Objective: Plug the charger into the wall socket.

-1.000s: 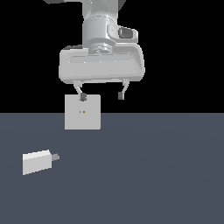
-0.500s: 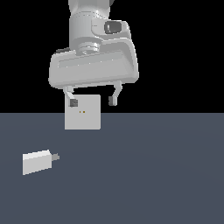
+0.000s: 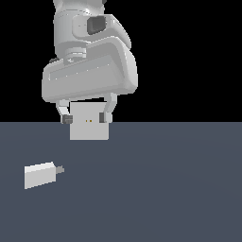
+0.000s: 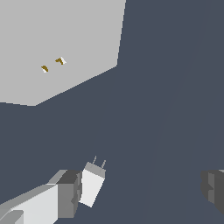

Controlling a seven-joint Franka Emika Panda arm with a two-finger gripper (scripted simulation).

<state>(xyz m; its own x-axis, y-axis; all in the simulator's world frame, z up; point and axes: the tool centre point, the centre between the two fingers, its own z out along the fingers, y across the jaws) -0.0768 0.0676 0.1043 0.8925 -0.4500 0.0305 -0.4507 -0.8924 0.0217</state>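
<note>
Charger (image 3: pixel 39 175): small white block, short grey prongs, lying on floor. Hand (image 3: pixel 86 118) fingers apart, empty.

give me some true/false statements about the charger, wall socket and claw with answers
1. The charger lies on the floor, not held by the claw. True.
2. The claw is shut on the charger. False: its fingers are spread apart and grip nothing.
3. The wall socket stands upright with two small holes. True.
4. The charger's prongs are already in the socket. False: the charger lies apart from it.
5. In the exterior view the charger is to the right of the socket. False: it is to the left.
</note>
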